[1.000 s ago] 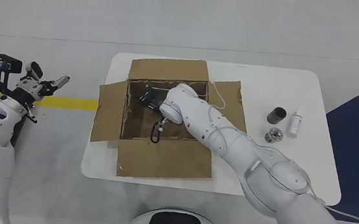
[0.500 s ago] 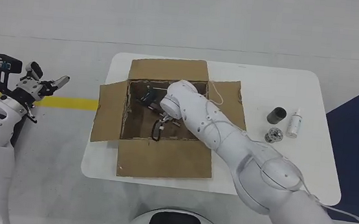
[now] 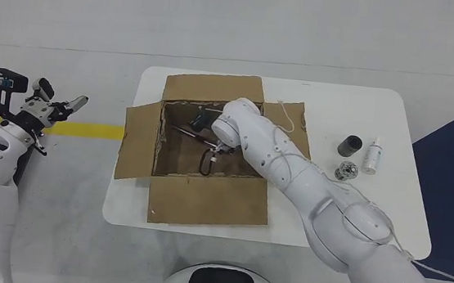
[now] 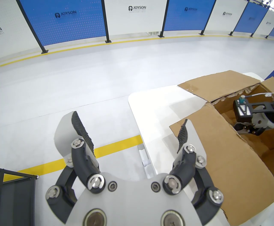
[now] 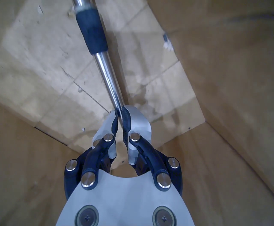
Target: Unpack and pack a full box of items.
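In the top view the right arm dips into the open cardboard box [image 3: 209, 199] at the table's centre. Its wrist view adds the detail: the right gripper [image 5: 120, 116] pinches a chrome rod [image 5: 100, 55] inside the box. The left gripper [image 4: 132, 137] hangs spread wide, off the table at nine o'clock. A dark cylinder [image 3: 349, 145] and a white bottle [image 3: 373, 155] stand at the box's three o'clock.

Robot test hall: blue and white partition panels [image 4: 70, 23], yellow floor line [image 4: 117, 145], wide pale floor [image 4: 85, 75].
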Available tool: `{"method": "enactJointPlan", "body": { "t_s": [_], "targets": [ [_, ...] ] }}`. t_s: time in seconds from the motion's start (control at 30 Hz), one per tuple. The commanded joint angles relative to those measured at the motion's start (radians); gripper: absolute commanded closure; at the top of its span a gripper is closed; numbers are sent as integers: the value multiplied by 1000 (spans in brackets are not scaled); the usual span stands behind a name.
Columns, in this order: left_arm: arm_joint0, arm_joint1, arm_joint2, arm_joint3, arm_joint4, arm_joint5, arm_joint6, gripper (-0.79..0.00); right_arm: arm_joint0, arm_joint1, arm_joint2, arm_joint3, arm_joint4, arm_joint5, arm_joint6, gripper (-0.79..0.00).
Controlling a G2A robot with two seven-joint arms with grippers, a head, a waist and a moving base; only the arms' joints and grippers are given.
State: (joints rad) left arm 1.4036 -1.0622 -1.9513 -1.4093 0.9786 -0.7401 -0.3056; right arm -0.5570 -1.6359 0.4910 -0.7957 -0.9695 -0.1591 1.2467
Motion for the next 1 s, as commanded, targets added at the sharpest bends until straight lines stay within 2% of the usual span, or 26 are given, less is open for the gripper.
{"method": "enactJointPlan", "body": {
  "t_s": [0.0,0.1,0.17,0.27,0.37,0.47,0.67,0.87,0.97],
  "targets": [
    [0,0,0,0,0,0,0,-785,-20,21,22,-67,-21,22,26,0],
    [0,0,0,0,0,0,0,-785,-64,53,57,-180,-59,40,44,0],
    [0,0,0,0,0,0,0,-785,-91,70,73,-233,-95,55,50,-228],
    [0,0,0,0,0,0,0,-785,-122,82,83,-274,-118,37,30,-212],
    [0,0,0,0,0,0,0,-785,-130,80,82,-257,-127,22,-8,-185],
    [0,0,0,0,0,0,0,-785,-120,70,78,-206,-125,9,-57,-209],
    [0,0,0,0,0,0,0,-785,-87,40,64,-91,-101,-8,-124,-142],
    [0,0,0,0,0,0,0,-785,-57,6,41,7,-82,-32,-147,-203],
    [0,0,0,0,0,0,0,-785,-44,-12,30,49,-71,-46,-143,-206]
  ]
}}
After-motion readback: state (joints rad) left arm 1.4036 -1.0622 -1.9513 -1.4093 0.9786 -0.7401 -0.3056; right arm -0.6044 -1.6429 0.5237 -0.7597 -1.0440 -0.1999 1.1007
